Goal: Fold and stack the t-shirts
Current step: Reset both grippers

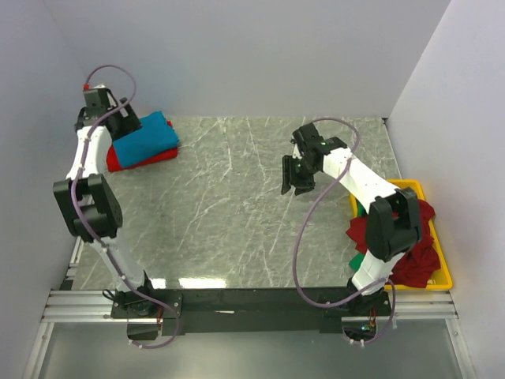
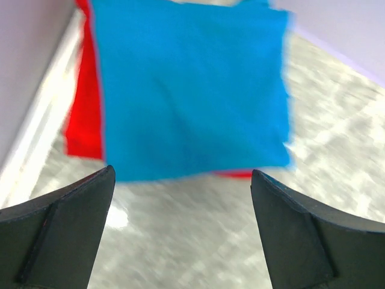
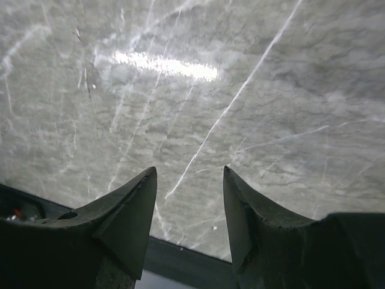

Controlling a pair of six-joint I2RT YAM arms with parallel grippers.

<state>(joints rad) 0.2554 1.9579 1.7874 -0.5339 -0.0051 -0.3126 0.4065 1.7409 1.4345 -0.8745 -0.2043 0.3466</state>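
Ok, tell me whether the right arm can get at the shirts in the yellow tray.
Probably yes: the right gripper hangs open and empty over the table, and nothing lies between it and the shirts in the tray.

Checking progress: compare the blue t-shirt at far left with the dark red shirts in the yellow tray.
The blue t-shirt is folded into a flat rectangle; the dark red shirts lie crumpled in a heap. The blue t-shirt sits on a folded red t-shirt; the dark red shirts sit in the yellow tray. Both are solid-coloured.
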